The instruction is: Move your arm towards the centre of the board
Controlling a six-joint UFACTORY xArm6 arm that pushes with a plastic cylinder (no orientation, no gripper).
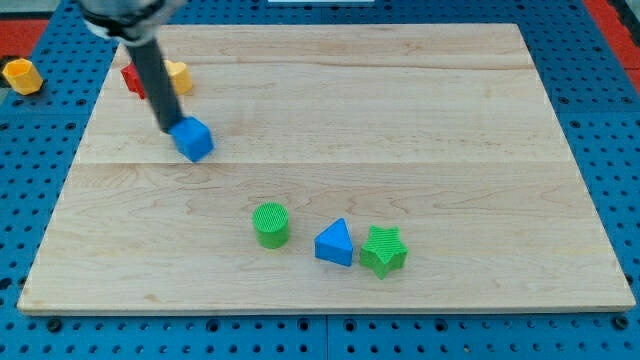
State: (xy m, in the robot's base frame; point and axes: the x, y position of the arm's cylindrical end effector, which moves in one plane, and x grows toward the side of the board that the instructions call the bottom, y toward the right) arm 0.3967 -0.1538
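While our rod leaned down from the far left of the view, my tip (pixel 171 130) rested against the far-left edge of the blue cube (pixel 194 139), touching it on the left part of the wooden board (pixel 400 90). The rod has no jaws, so it opened on nothing and held nothing; it only pressed at the cube's side.

We counted seven blocks in all. Two were blue: the cube at the tip and a blue triangular prism (pixel 335 243) near the bottom. Two were green: a green cylinder (pixel 271 224) standing just left of the prism, apart from it, and a green star (pixel 383 250) touching or almost touching the prism's right side. One red block (pixel 131 78) and one yellow block (pixel 179 74) lay at the far left corner, partly hidden behind the rod, their shapes not clear to us. One more yellow block, a yellow hexagonal piece (pixel 21 75), sat off the board on the blue pegboard (pixel 590 40) at the view's left.

The board's centre lay to the right of the tip and nearer than it, well apart, with the three near blocks below it.
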